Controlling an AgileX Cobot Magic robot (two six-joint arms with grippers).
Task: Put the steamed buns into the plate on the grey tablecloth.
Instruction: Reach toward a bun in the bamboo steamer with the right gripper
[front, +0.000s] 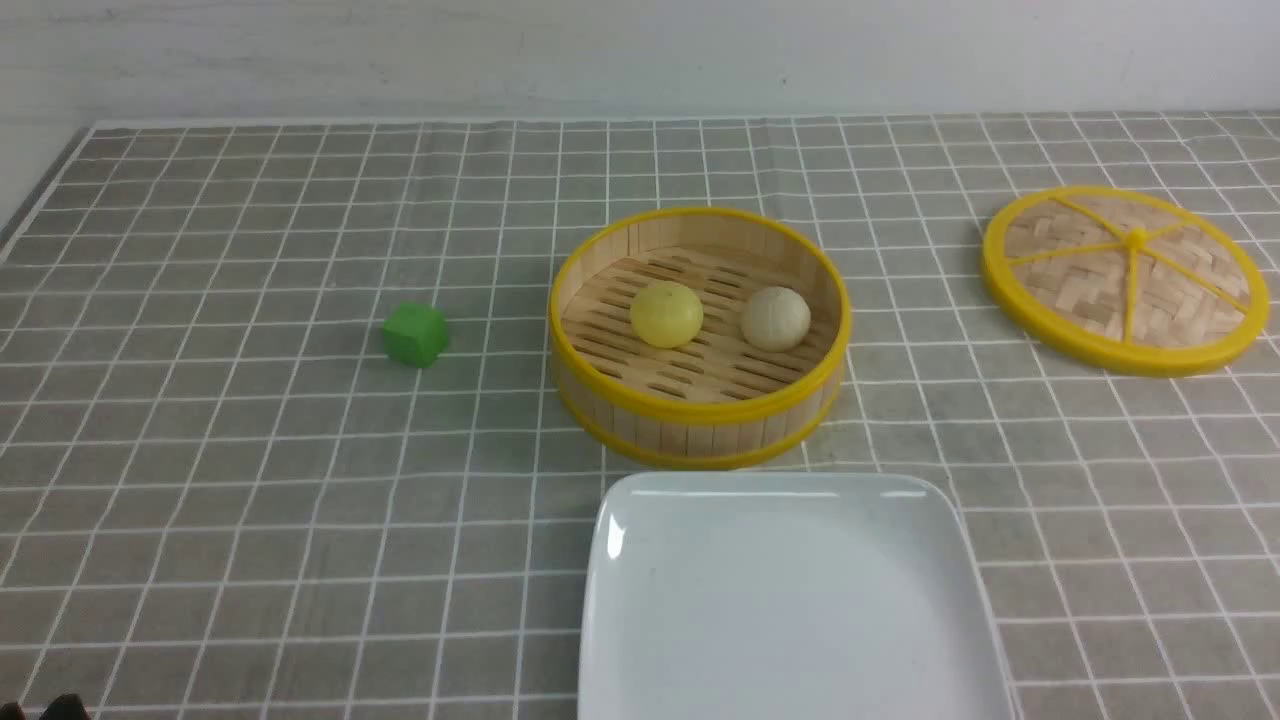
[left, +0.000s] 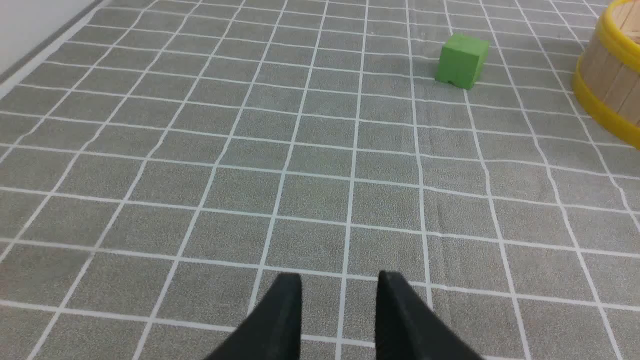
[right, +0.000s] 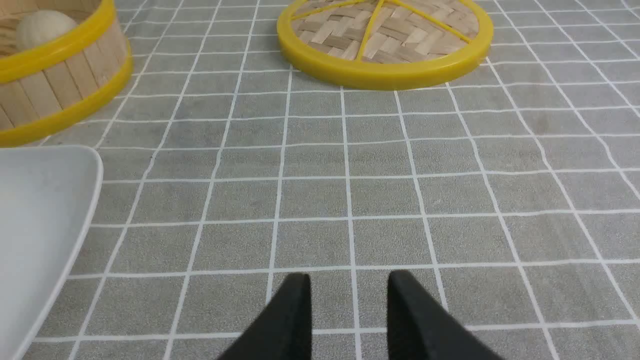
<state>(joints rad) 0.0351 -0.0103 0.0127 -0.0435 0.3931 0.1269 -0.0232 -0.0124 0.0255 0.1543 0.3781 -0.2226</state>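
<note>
1. Inside the round bamboo steamer basket with yellow rims (front: 700, 430) sit both steamed buns: the pale yellow round bun (front: 666, 314) on the left and the beige-white round bun (front: 775, 318) on the right, close together but not touching
2. The big shiny white plate with rounded corners (front: 790, 600) lies on the grey tablecloth with white grid lines (front: 250, 480), just in front of the basket on the robot's side
3. A small green cube (front: 415, 334) sits on the cloth to the left of the basket, a little apart from it
4. A round woven lid with a yellow rim (front: 1125, 280) lies flat, well off to the right
5. The left jaws are partly open over bare cloth and hold nothing; the cube is well ahead of them
6. The right jaws are also partly open and hold nothing; they are over bare cloth well to the right of the plate, with the lid farther ahead
</note>
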